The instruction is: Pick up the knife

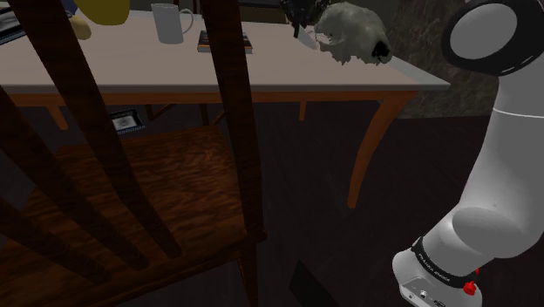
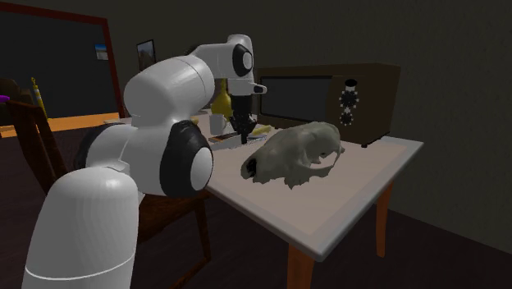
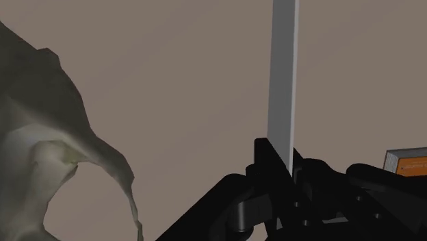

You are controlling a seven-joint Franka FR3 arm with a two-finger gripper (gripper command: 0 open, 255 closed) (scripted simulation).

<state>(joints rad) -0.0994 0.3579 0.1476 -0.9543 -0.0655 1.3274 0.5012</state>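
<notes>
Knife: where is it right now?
Shoulder view: the knife is toward the table's right end, beside the skull; wrist view shows it clasped in the tool.

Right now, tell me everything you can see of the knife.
The knife shows as a long, flat, straight blade, plain pale grey, with no material evident. Its near end runs between the black fingers of the hand, which appear to close against it on both sides; any handle is hidden there. The blade stretches away from the hand over the tabletop, beside the pale skull and apart from it. Whether it rests on the table or is lifted cannot be told.
</notes>
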